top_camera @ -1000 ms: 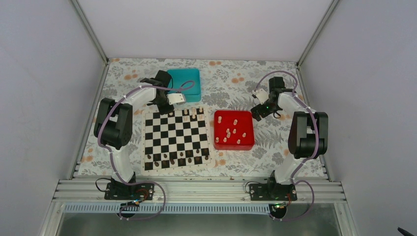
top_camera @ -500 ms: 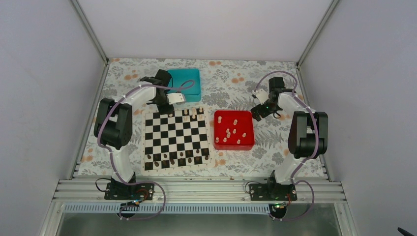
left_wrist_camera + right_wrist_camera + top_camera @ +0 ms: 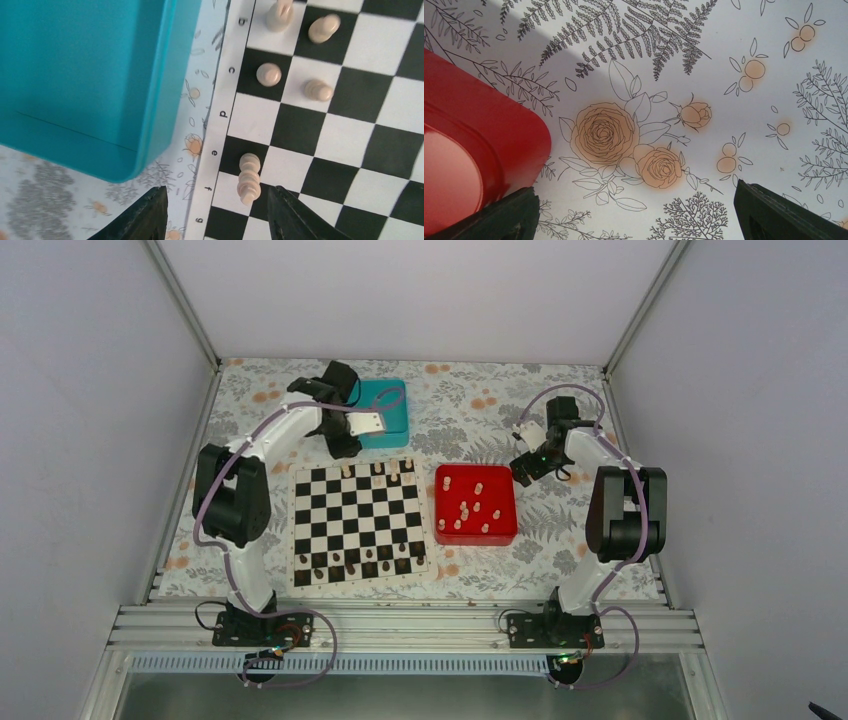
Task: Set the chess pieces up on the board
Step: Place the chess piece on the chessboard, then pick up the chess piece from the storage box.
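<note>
The board (image 3: 358,523) lies flat left of centre. Several pale chess pieces (image 3: 394,468) stand along its far row, and more lie in the red tray (image 3: 476,537). My left gripper (image 3: 345,448) hangs open just beyond the board's far edge, next to the teal box (image 3: 385,410). In the left wrist view a pale piece (image 3: 248,178) stands free on the board's edge row, below the open left gripper (image 3: 216,210), and touches neither finger. Other pale pieces (image 3: 269,74) stand further along. My right gripper (image 3: 522,472) is open over the cloth beside the tray's far right corner (image 3: 474,130).
Dark brown pieces (image 3: 350,562) line the board's near row. The teal box (image 3: 75,75) stands close beside the board's far edge. A floral cloth (image 3: 684,90) covers the table, with walls on three sides.
My left gripper has opened and drawn back from the board's far row toward the teal box, leaving a pale piece standing there. The right arm has not moved.
</note>
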Robot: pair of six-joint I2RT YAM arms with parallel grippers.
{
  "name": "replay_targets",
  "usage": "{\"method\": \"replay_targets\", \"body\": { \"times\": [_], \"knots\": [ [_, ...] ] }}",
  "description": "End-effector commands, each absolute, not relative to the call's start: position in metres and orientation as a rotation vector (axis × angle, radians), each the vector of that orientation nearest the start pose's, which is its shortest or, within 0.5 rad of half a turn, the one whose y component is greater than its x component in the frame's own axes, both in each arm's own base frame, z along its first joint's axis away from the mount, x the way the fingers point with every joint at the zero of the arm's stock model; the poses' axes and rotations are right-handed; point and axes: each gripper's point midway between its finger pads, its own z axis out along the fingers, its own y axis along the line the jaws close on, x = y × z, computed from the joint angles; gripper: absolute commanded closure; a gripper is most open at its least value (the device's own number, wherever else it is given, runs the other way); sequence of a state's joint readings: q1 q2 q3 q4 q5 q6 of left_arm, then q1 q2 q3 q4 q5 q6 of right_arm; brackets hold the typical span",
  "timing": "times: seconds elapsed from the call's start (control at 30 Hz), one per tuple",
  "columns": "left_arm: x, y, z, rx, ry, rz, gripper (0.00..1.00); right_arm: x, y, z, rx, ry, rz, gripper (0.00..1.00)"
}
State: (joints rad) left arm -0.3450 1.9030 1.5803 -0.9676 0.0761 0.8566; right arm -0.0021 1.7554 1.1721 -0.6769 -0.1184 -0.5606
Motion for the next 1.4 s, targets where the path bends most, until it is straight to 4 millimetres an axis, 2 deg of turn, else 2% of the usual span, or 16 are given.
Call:
{"method": "replay_targets", "body": {
  "times": [0.0, 0.17, 0.27, 0.43, 0.7, 0.83, 0.97, 1.17, 1.27, 1.37],
  "knots": [
    [0.388, -0.185, 0.162, 1.658, 2.214, 0.081, 0.50, 0.383, 0.020, 0.056, -0.808, 2.690, 0.045, 0.00],
    [0.373, -0.243, 0.200, 1.733, 2.060, 0.079, 0.46, 0.388, 0.016, 0.063, -0.782, 2.669, 0.010, 0.00],
    [0.361, -0.278, 0.206, 1.789, 1.986, 0.038, 0.45, 0.391, 0.013, 0.068, -0.764, 2.656, -0.001, 0.00],
    [0.343, -0.332, 0.189, 1.898, 1.919, -0.045, 0.45, 0.393, 0.007, 0.070, -0.737, 2.659, -0.017, 0.00],
    [0.327, -0.398, 0.158, 2.015, 1.826, -0.145, 0.45, 0.393, 0.003, 0.071, -0.718, 2.661, -0.001, 0.00],
    [0.326, -0.411, 0.137, 2.069, 1.828, -0.158, 0.45, 0.393, 0.005, 0.070, -0.723, 2.663, 0.013, 0.00],
    [0.327, -0.418, 0.126, 2.102, 1.831, -0.173, 0.45, 0.391, 0.007, 0.068, -0.731, 2.671, 0.033, 0.00],
    [0.328, -0.413, 0.104, 2.148, 1.868, -0.142, 0.46, 0.389, 0.008, 0.065, -0.739, 2.677, 0.044, 0.00],
    [0.326, -0.410, 0.094, 2.169, 1.881, -0.134, 0.53, 0.388, 0.009, 0.064, -0.741, 2.680, 0.049, 0.00],
    [0.325, -0.405, 0.088, 2.179, 1.891, -0.115, 0.54, 0.388, 0.009, 0.063, -0.744, 2.682, 0.054, 0.00]
  ]
}}
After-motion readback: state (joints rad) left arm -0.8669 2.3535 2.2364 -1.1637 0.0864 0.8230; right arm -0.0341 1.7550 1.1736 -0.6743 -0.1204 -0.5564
